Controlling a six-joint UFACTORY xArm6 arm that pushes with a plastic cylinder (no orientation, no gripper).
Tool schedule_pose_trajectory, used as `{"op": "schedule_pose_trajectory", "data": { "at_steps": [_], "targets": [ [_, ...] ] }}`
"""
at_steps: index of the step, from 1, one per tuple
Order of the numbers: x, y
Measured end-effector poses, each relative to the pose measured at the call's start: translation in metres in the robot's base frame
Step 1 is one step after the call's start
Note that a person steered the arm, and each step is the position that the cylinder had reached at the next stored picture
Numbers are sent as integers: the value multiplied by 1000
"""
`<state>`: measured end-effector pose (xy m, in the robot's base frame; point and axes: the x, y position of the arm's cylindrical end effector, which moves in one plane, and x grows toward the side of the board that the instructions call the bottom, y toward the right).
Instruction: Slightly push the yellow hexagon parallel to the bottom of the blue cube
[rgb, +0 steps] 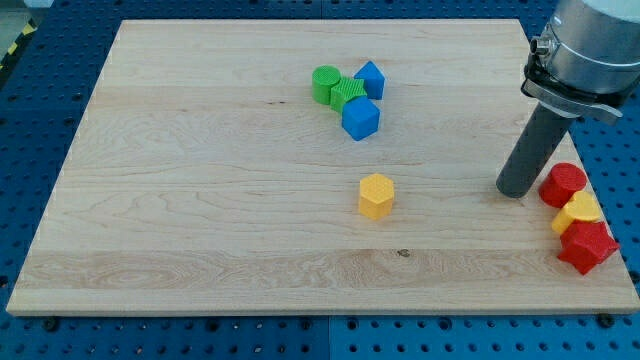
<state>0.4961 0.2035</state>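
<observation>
Camera view: yellow hexagon (376, 195) lies well left of my tool's bare tip (514, 191)

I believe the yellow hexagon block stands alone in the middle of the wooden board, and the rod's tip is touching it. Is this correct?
Not quite. The yellow hexagon block does stand alone mid-board, but my tip is far off at the view's right, beside the red cylinder block, as the camera view shows.

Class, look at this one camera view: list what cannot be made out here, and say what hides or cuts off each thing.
- Arm above my tip: cut off by the view's top and right edges.
- Green blocks: they overlap and the blue blocks crowd them, so parts of them are hidden.
- Yellow block at the view's right: partly covered by the red blocks.
</observation>
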Motion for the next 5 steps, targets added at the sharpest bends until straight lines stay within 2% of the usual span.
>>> {"op": "schedule_pose_trajectory", "data": {
  "at_steps": [2,3,5],
  "targets": [
    [1,-41],
    [1,-43],
    [23,-65]
  ]
}}
